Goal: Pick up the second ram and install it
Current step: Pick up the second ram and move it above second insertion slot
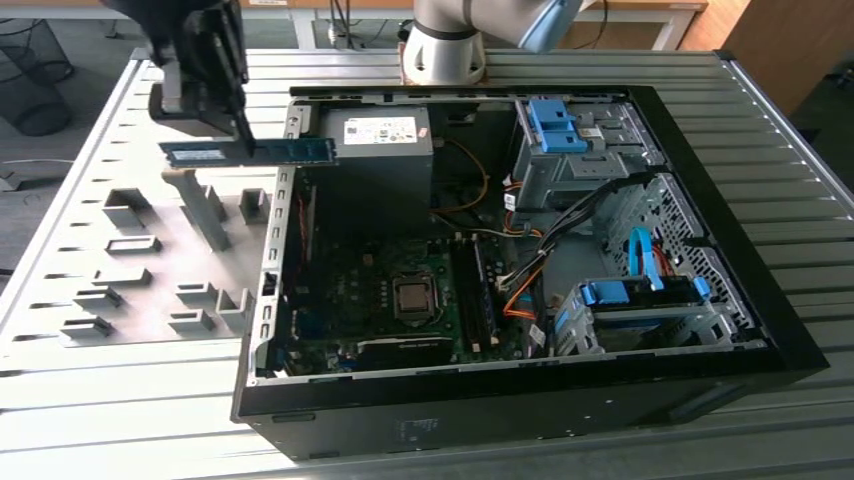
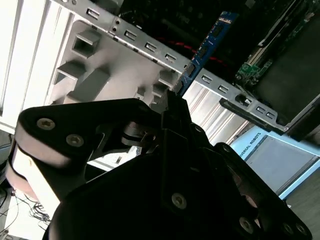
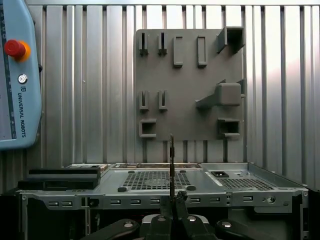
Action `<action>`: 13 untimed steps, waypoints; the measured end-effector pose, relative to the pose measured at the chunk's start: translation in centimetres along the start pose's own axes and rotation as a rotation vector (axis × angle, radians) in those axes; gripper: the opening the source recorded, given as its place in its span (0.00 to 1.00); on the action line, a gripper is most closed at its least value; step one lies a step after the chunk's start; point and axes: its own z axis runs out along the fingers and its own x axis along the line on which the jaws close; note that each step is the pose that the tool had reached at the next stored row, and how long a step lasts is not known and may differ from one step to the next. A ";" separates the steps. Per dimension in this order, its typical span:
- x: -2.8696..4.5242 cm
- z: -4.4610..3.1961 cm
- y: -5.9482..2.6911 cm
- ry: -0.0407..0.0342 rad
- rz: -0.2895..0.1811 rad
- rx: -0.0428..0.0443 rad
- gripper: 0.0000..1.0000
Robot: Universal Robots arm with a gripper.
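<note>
The black gripper (image 1: 248,142) pinches the flat blue-green ram stick (image 1: 298,150) mid-length, level above the black computer case's (image 1: 441,420) side wall near its far corner, lying crosswise to the black motherboard slots (image 1: 475,292)

In the exterior view the second ram (image 1: 300,150), clamped in the gripper (image 1: 246,145), crosses the case wall (image 1: 283,230). At its three o'clock the power supply (image 1: 380,150) sits lower. At five o'clock the motherboard (image 1: 387,290) lies open from above, hemmed at three o'clock by cables (image 1: 527,275) and drive cages (image 1: 627,310). At seven o'clock, fixture blocks (image 1: 200,200) stand upright.
</note>
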 end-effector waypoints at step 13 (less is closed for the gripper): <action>-0.13 0.03 -5.95 -0.0001 0.000 0.0000 0.14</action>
